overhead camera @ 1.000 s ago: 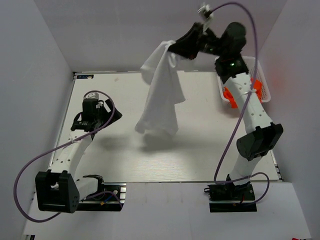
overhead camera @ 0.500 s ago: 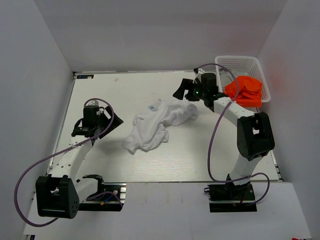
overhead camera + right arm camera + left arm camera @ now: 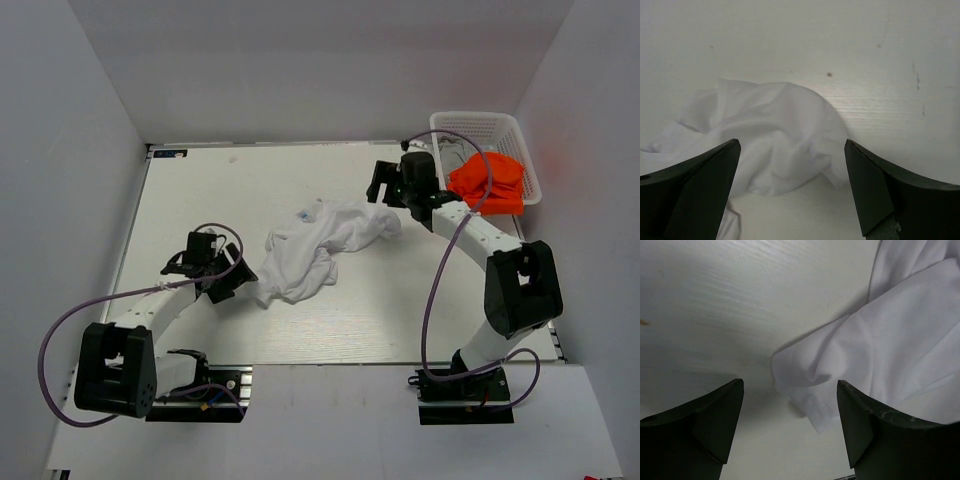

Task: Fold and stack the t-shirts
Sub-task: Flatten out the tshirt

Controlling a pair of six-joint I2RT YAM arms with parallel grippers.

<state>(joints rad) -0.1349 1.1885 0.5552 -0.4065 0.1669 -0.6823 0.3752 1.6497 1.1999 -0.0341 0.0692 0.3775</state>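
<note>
Orange t-shirt in white lattice basket, far right.

White t-shirt cut off, left wrist view; label unreadable.

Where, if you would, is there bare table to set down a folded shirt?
Bare table lies far left, between the back edge and the white shirt, and along the near edge before that shirt. Crowded: the far right corner, with basket and orange shirt.

Right hand spread wide above crumpled white t-shirt on table.
</note>
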